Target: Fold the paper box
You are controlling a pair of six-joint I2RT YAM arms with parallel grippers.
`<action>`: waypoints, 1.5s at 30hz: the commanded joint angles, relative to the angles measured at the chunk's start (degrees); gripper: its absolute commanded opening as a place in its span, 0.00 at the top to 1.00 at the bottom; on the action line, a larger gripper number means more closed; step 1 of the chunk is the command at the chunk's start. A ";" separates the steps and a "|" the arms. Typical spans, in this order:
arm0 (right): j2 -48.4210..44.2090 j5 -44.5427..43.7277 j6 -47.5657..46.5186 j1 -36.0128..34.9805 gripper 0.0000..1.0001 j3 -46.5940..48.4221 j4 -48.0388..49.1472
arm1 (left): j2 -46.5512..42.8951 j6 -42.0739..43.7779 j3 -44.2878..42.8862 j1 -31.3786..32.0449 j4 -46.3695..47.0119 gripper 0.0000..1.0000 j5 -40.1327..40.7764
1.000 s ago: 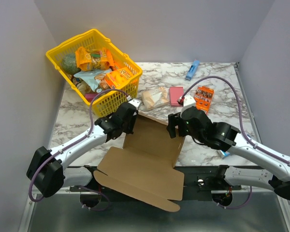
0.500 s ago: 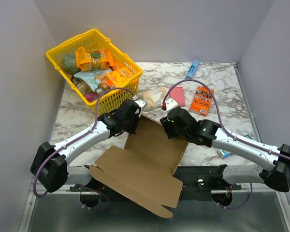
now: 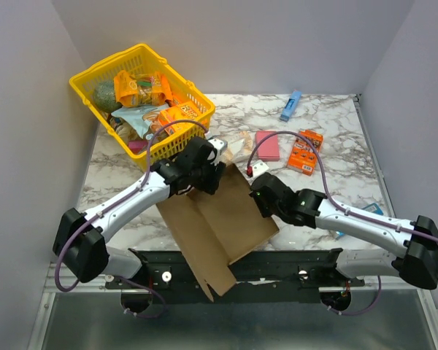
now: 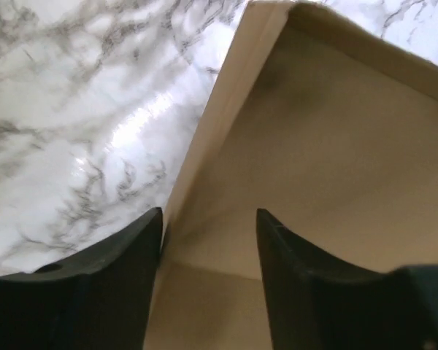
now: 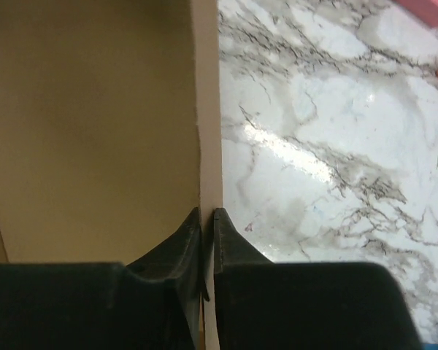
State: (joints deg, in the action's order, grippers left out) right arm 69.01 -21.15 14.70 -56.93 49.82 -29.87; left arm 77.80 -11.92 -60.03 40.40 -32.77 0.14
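The paper box [image 3: 219, 219] is a brown cardboard sheet, part folded, lying from mid-table out over the near edge. My left gripper [image 3: 206, 175] hangs at its far left corner. In the left wrist view the left gripper [image 4: 208, 213] is open, the raised side wall of the paper box [image 4: 336, 146] runs past its left finger, and nothing is gripped. My right gripper [image 3: 258, 194] is at the box's right edge. In the right wrist view the right gripper [image 5: 208, 211] is shut on the thin upright edge of the paper box [image 5: 95, 131].
A yellow basket [image 3: 177, 140] full of groceries stands at the back left, close behind the left arm. A clear bread bag [image 3: 237, 146], a pink pad [image 3: 267, 144], an orange snack box [image 3: 305, 152] and a blue item [image 3: 290, 106] lie behind the box.
The left gripper has opened and let go of the cardboard. The right gripper moved down and shut on the box's right edge. The wide near panel has swung left, leaving the sheet narrower.
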 commanded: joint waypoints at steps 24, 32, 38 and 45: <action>7.89 -3.38 38.56 5.86 0.49 -5.61 2.45 | -8.10 4.63 -20.23 -9.02 -2.91 0.03 6.01; -3.25 -10.04 41.20 6.21 0.02 -2.99 -6.77 | -14.07 3.75 -11.87 -12.80 -0.45 0.01 0.56; -7.05 -9.62 33.92 19.71 0.00 -1.57 -9.51 | -17.06 3.40 -9.67 -13.77 1.92 0.01 0.56; 7.08 -1.80 22.04 37.40 0.00 7.55 -4.77 | -20.67 2.70 -5.36 -15.70 8.51 0.01 4.51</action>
State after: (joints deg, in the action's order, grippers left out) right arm 68.20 -26.83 44.03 -25.45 51.57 -36.18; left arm 59.16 -8.64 -67.53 25.54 -29.32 2.61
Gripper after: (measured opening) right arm 0.997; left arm 0.985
